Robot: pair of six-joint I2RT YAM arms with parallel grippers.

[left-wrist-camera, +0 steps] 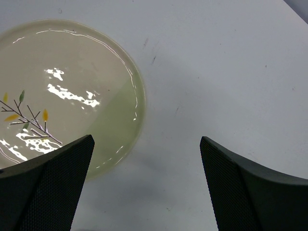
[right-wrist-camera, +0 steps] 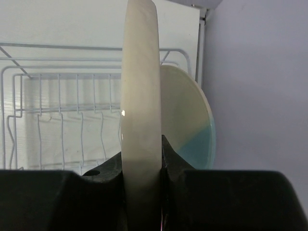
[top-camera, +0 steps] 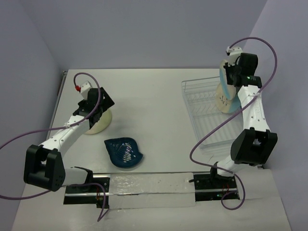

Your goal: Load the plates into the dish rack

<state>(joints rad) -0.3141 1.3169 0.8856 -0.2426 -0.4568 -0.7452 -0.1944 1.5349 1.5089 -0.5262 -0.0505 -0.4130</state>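
Observation:
My right gripper (top-camera: pixel 229 77) (right-wrist-camera: pixel 140 155) is shut on the rim of a cream plate (right-wrist-camera: pixel 139 86), held upright on edge over the far end of the white wire dish rack (top-camera: pixel 202 103) (right-wrist-camera: pixel 62 96). A cream-and-light-blue plate (right-wrist-camera: pixel 192 127) stands just behind it on the right. In the top view the plates (top-camera: pixel 225 96) overlap. My left gripper (top-camera: pixel 96 113) (left-wrist-camera: pixel 147 142) is open, low over the right rim of a cream and pale yellow plate with a dark sprig (top-camera: pixel 99 126) (left-wrist-camera: pixel 72 91) lying flat. A dark teal leaf dish (top-camera: pixel 124 152) lies near the table's front edge, left of centre.
Grey walls close in the table at the back, left and right; the right wall (right-wrist-camera: pixel 260 96) is next to the rack. A clear strip (top-camera: pixel 149 190) runs along the near edge between the arm bases. Purple cables loop beside both arms.

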